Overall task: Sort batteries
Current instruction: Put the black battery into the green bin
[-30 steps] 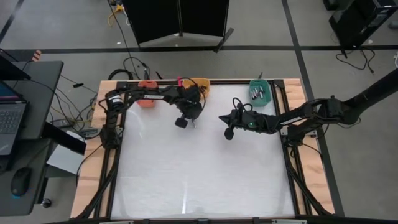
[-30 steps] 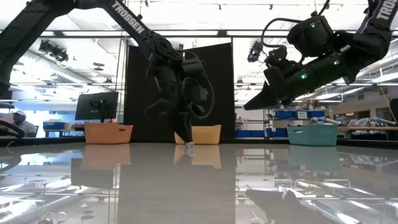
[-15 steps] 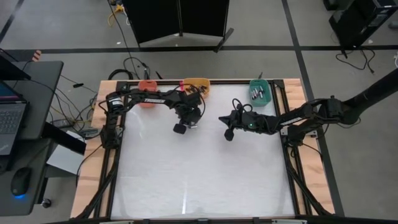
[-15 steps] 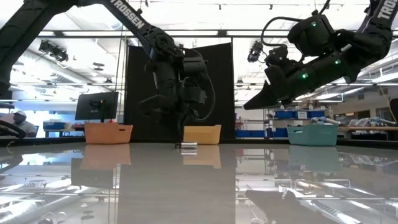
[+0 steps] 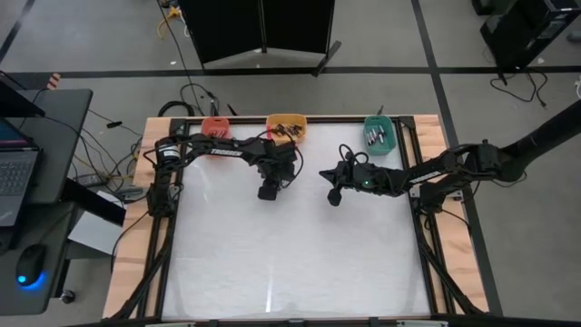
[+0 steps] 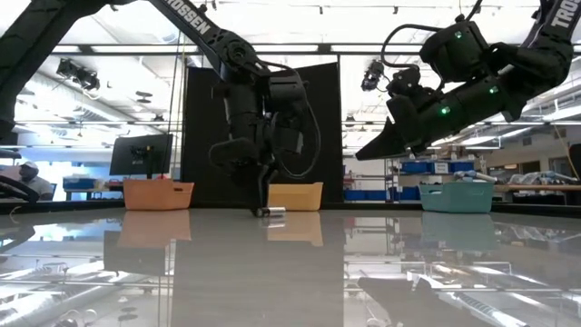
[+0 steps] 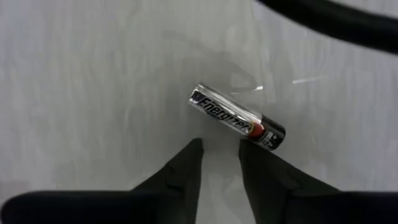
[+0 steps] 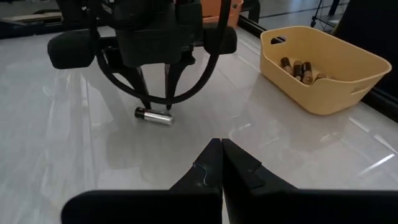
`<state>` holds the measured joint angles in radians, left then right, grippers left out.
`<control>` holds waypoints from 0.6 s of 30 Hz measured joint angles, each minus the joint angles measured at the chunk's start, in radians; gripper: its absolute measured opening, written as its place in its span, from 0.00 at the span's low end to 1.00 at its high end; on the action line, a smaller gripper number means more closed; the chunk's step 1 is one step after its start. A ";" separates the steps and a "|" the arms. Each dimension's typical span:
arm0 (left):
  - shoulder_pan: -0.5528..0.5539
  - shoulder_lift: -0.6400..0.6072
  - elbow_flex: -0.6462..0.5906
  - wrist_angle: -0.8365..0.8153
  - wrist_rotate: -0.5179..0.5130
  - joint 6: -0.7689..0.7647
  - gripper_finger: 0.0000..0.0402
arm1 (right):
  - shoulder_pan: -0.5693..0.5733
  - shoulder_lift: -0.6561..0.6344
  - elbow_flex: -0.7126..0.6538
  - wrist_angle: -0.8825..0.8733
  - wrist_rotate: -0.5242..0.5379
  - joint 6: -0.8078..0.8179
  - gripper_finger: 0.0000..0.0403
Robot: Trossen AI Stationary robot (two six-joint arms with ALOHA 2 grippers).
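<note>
The table (image 5: 290,263) spreads wide and pale beneath both arms, with three bins along its far edge: an orange bin (image 5: 215,124) behind the left arm, a yellow bin (image 5: 286,127) just beyond the left gripper (image 5: 268,192), and a teal bin (image 5: 379,133) beyond the right gripper (image 5: 333,194), off to its outer side. The left gripper points straight down near the far middle of the table, its fingers a little apart and closed on nothing; a lone battery (image 7: 237,117) lies flat on the table right at its tips, just ahead of them and not between them, silver body with a red band and a dark end. The right gripper hangs above the table, near the left one and aimed toward it, with its fingers pressed together and empty. From its wrist view that battery (image 8: 153,116) sits under the left fingers, well ahead of its own. More batteries (image 8: 302,70) lie in the yellow bin, and others (image 5: 378,136) in the teal bin.
</note>
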<state>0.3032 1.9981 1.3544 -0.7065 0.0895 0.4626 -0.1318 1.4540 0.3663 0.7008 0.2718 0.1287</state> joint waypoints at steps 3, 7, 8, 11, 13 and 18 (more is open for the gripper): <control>0.000 -0.010 -0.001 -0.022 -0.015 -0.025 0.34 | 0.000 0.000 0.000 -0.001 0.000 0.000 0.02; 0.001 -0.053 -0.004 -0.053 -0.018 -0.076 0.37 | 0.000 0.000 0.000 -0.010 0.000 0.000 0.02; 0.001 -0.063 -0.003 -0.060 -0.015 -0.097 0.38 | 0.000 0.000 0.000 -0.011 0.000 0.000 0.02; 0.001 -0.076 -0.003 -0.052 0.038 -0.214 0.38 | 0.001 0.000 0.000 -0.013 0.000 0.000 0.02; -0.001 -0.076 -0.007 -0.034 0.118 -0.322 0.38 | 0.001 0.000 0.000 -0.014 0.000 0.002 0.02; -0.033 -0.075 -0.110 0.129 0.084 -0.529 0.38 | 0.001 0.000 0.000 -0.016 0.000 0.000 0.02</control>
<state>0.2706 1.9231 1.2440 -0.5771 0.1733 -0.0667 -0.1310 1.4540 0.3663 0.6852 0.2714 0.1287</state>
